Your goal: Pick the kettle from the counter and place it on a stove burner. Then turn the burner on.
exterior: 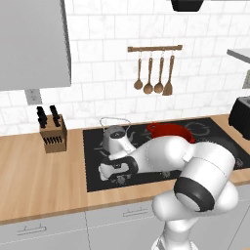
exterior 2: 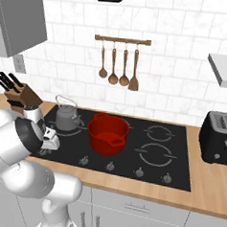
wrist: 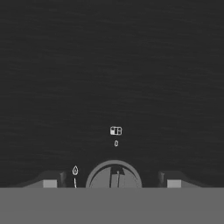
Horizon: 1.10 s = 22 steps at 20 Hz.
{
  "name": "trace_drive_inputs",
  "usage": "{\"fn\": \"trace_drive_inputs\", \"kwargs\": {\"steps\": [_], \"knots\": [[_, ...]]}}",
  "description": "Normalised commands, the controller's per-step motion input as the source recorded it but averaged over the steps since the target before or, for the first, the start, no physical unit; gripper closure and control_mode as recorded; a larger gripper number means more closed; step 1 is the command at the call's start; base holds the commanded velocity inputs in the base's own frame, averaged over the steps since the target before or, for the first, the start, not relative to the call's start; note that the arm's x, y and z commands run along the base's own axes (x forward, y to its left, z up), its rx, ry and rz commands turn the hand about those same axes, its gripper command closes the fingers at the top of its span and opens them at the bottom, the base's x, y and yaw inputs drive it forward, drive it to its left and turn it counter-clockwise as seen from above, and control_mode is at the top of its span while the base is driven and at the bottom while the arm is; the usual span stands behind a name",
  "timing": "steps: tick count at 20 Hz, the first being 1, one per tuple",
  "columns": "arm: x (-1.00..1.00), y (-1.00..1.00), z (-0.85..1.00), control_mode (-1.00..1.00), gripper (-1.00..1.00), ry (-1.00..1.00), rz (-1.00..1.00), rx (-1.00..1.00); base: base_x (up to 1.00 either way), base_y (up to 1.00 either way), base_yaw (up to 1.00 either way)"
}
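Low over the front edge of the black glass cooktop (exterior: 95, 146), the gripper (wrist: 113, 180) points straight down at a round control knob (wrist: 113, 175); in the hand view the two fingertips (wrist: 49, 181) stand on either side of that knob with clear gaps between, so the jaws are spread wide and hold nothing; a small flame mark and a tiny burner diagram are printed on the glass just beside and above the knob. From the left base view the white arm sweeps across the front left of the cooktop, and the hand (exterior: 113, 168) sits low above the row of knobs near the wooden edge; the fingers themselves are hidden there. The counter (exterior: 39, 171) runs light brown along the front and to both sides of the glass. Behind the hand, the kettle (exterior 2: 67, 116) stands upright on the stove burner (exterior 2: 75, 130) at the rear left of the cooktop, its wire handle arched above the lid; it is off the wood and apart from the gripper. Just to its right a red pot (exterior 2: 108, 133) sits on the glass, close to the kettle but whether they touch I cannot tell. Further left a knife block (exterior: 52, 132) stands on the counter against the tiled wall; a black toaster (exterior 2: 218, 137) rests at the far right; wooden utensils (exterior 2: 119, 70) hang from a rail on the wall above the cooktop.
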Motion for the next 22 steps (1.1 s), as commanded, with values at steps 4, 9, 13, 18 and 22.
{"fn": "trace_drive_inputs", "kwargs": {"steps": [4,9,13,18,22], "knots": [[0.00,0.00,0.00,-1.00,1.00,0.00,0.00,0.00,0.00,0.00,0.00],[0.00,0.00,0.00,-1.00,1.00,0.00,0.01,0.00,0.00,0.00,0.00],[-0.11,0.00,0.00,-1.00,1.00,-0.05,0.25,0.00,0.00,0.00,0.00],[-0.04,0.00,0.04,-1.00,1.00,-0.08,0.39,-0.04,0.00,0.00,0.00],[0.00,0.00,0.12,-1.00,1.00,-0.07,0.38,-0.04,0.00,0.00,0.00]]}}
